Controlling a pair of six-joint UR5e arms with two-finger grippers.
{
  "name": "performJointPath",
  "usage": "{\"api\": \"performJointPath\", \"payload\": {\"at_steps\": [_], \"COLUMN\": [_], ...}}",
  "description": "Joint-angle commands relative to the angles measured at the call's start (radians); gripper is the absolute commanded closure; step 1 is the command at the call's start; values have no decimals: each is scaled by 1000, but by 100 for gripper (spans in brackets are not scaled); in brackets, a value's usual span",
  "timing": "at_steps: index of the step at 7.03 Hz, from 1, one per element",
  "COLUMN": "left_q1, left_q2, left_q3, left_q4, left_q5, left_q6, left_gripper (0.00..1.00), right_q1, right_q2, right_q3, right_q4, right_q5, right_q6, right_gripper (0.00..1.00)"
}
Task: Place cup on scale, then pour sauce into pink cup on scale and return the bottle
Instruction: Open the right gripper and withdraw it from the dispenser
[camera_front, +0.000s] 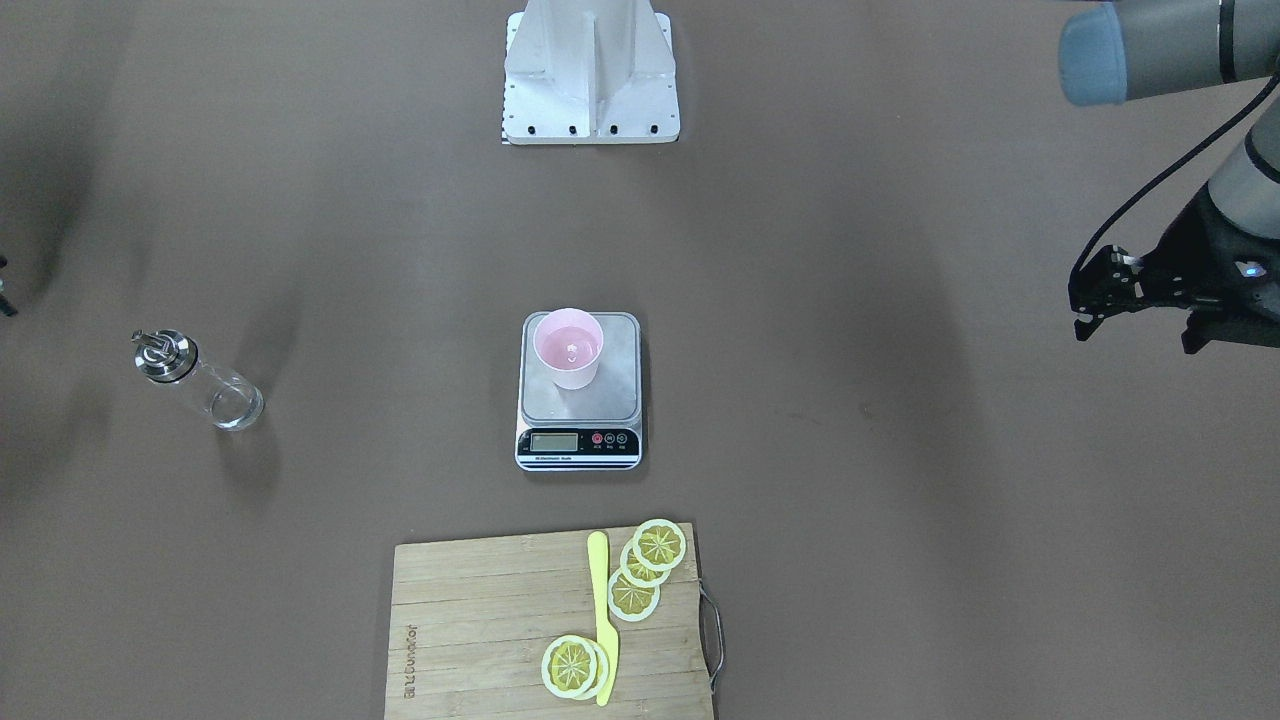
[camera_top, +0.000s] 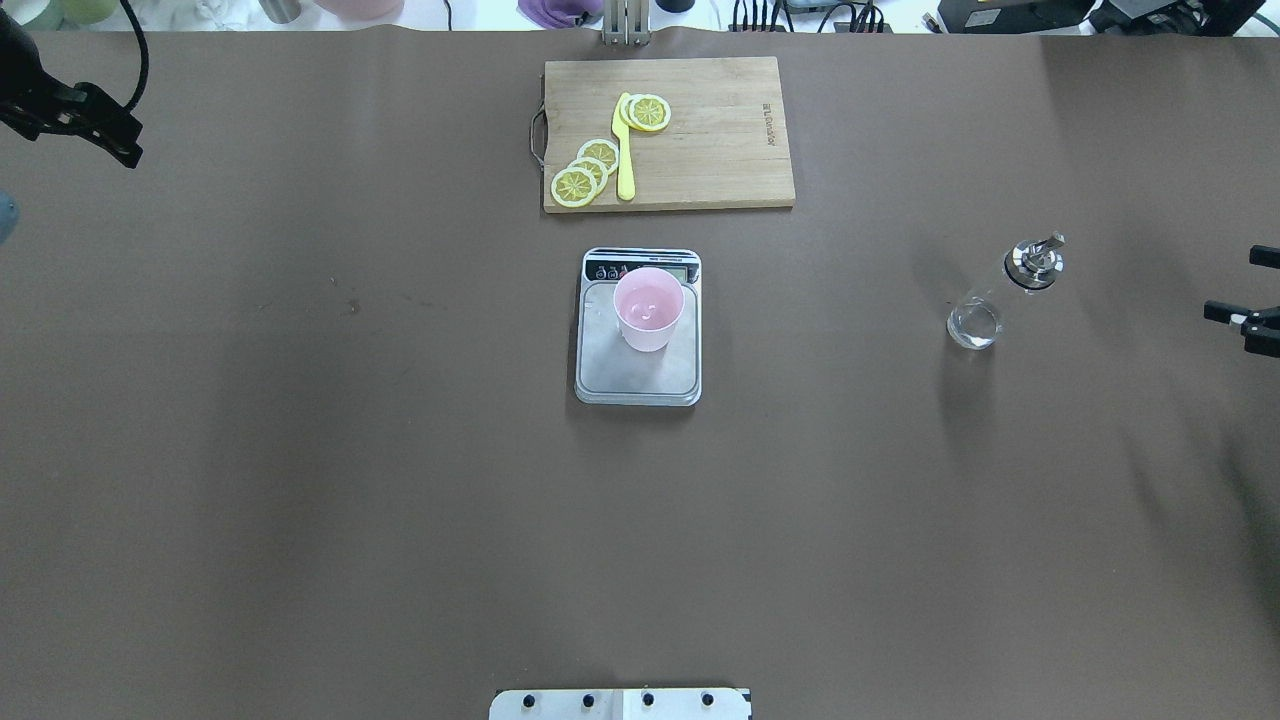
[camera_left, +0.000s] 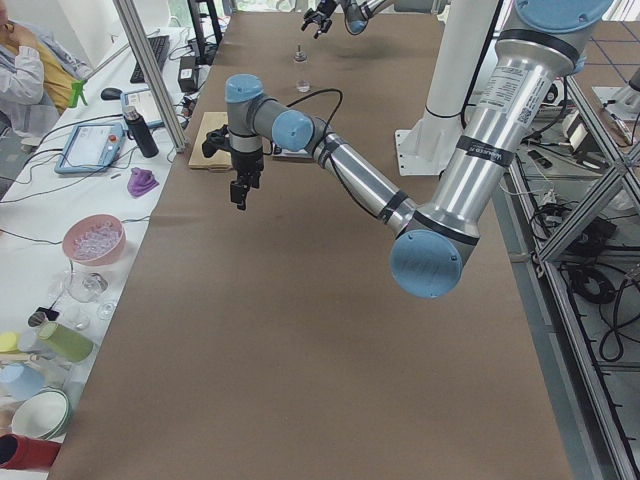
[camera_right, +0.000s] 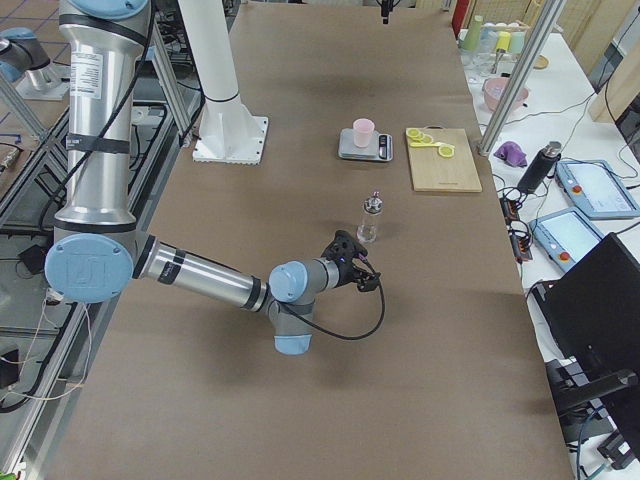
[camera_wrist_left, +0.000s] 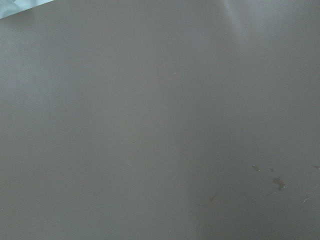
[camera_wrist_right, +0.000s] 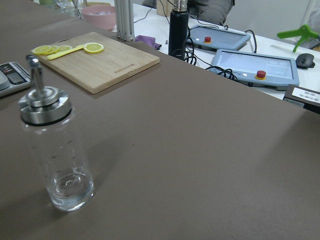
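Pink cup (camera_front: 568, 350): pale, tapered, upright on the scale (camera_front: 615, 400) platform.
Glass bottle (camera_front: 200, 381): clear, silver spout cap, standing on the table (camera_front: 900, 520), well apart from the scale.
Left gripper (camera_front: 1138, 338): spread, empty.
Right gripper (camera_top: 1235, 285): spread, empty, near the bottle.

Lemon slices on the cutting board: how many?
5. Three lemon slices overlap in a row between the yellow knife and the cutting board's metal handle. Two more overlap on the knife's other side. Others could be hidden beneath.
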Motion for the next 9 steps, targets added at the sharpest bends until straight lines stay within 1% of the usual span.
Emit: {"api": "performJointPath", "payload": {"at_steps": [1,2,3,4,6,7,8,9], "left_q1": [-1,-1,-1,-1,-3,-3,-4,-4], "left_q2": [4,7,9,10,53,55,67,69], "left_q3": [3,-3,-2,-2,-10,-10,-11,-11], "left_q4": [2,5,8,11,11,11,11,11], "left_q5": [-9,-15,-15,-15,-17,-17,-17,-17], "left_q6": [1,0,0,0,0,0,0,0], "left_gripper": [2,3,2,3,3,2,2,2], "right_q1": [134,227,293,309,341,332,317,303], "right_q2": [20,44,90,93,89,90,92,93], "right_q3": [7,13,25,42,51,57,77,129], "right_q4": [-214,-400,-554,-652,-805,-906,-1037,-1201], "right_q5": [135,276,379,375,375,375,374,361], "right_q6": [4,4,2,4,4,4,2,1], "right_gripper": [0,0,0,0,0,0,0,0]}}
